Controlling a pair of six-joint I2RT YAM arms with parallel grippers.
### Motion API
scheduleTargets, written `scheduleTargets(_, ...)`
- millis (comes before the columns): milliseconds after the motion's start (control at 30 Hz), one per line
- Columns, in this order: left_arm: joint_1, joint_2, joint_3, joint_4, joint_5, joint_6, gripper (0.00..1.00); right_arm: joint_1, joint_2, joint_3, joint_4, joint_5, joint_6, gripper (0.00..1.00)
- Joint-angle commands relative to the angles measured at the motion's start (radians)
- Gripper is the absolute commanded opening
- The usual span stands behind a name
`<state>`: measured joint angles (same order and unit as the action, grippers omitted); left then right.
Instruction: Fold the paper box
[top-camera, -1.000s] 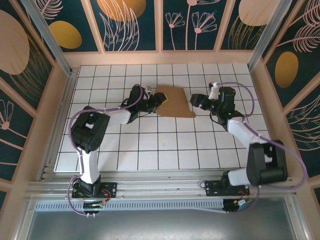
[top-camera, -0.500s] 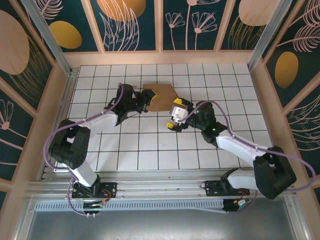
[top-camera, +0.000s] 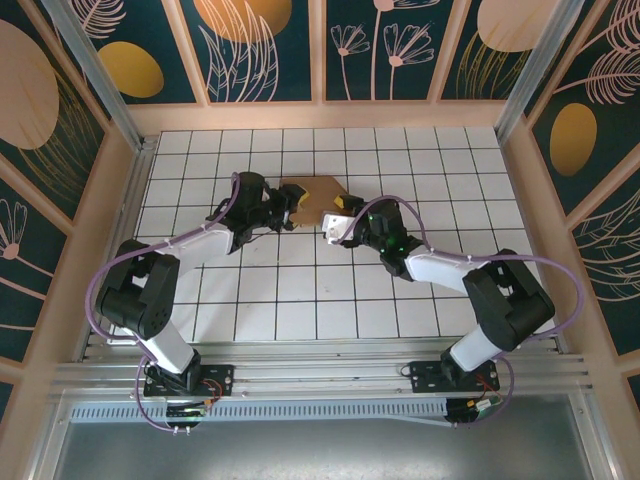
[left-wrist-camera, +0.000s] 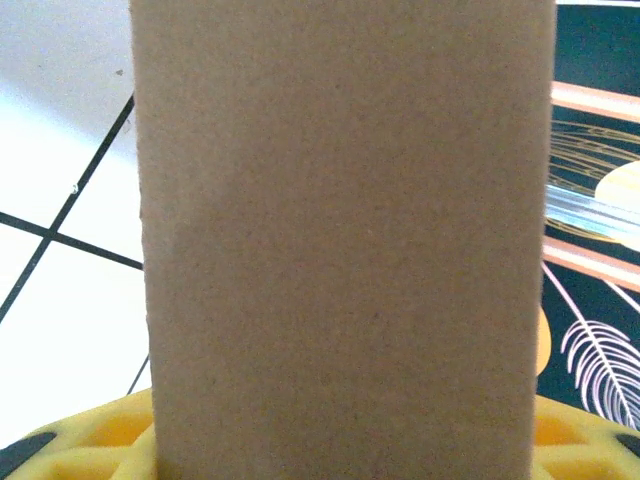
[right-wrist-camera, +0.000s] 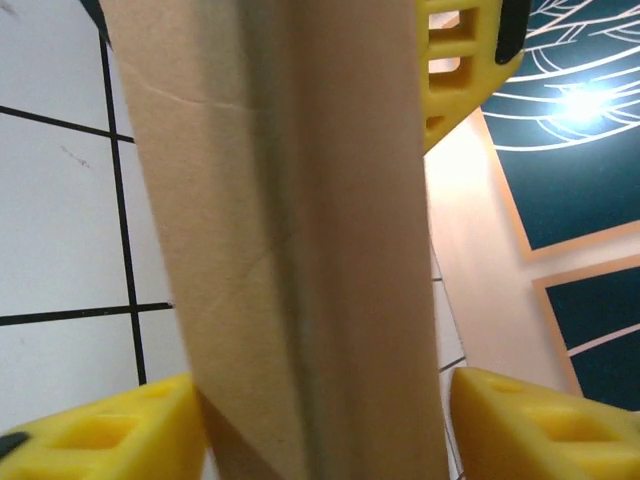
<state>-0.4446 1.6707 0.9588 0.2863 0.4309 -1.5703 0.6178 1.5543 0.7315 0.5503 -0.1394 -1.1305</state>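
Well, the paper box (top-camera: 318, 192) crowds both wrist cameras, edges cut off: plain brown, creased, mid-table (top-camera: 300, 300) toward the far side, left gripper (top-camera: 287, 203) pinching it, right gripper (top-camera: 335, 222) straddling it, squeeze unclear

The flat brown cardboard paper box (left-wrist-camera: 340, 230) is standing upright, filling the middle, its lower edge sitting clamped in the left hand (left-wrist-camera: 340, 455), whose yellow fingers (left-wrist-camera: 80, 450) are peeking out on either side. The white black-gridded bench (left-wrist-camera: 60, 200) is showing left, a dark teal leaf-patterned wall (left-wrist-camera: 595, 330) right.
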Motion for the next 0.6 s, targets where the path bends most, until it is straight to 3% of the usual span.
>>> scheduleTargets(0,-0.003,-0.047,-0.006,0.01,0.065,-0.092,0.53,0.005,0.008,0.026,0.084,0.058,-0.028,0.55)
scheduleTargets(167,0.001,-0.075,-0.014,0.052,0.085,-0.127,0.64,0.002,-0.012,0.039,0.04,0.05,-0.027,0.42)
scheduleTargets(300,0.033,-0.124,-0.028,0.069,0.061,-0.121,0.78,0.0,-0.051,0.064,-0.054,0.028,0.002,0.4)
scheduleTargets(433,0.094,-0.247,-0.005,-0.072,-0.093,0.027,0.84,-0.016,-0.12,0.092,-0.197,0.037,0.002,0.39)
scheduleTargets(567,0.132,-0.367,0.09,-0.275,-0.326,0.308,0.87,-0.044,-0.197,0.157,-0.433,0.046,-0.012,0.39)
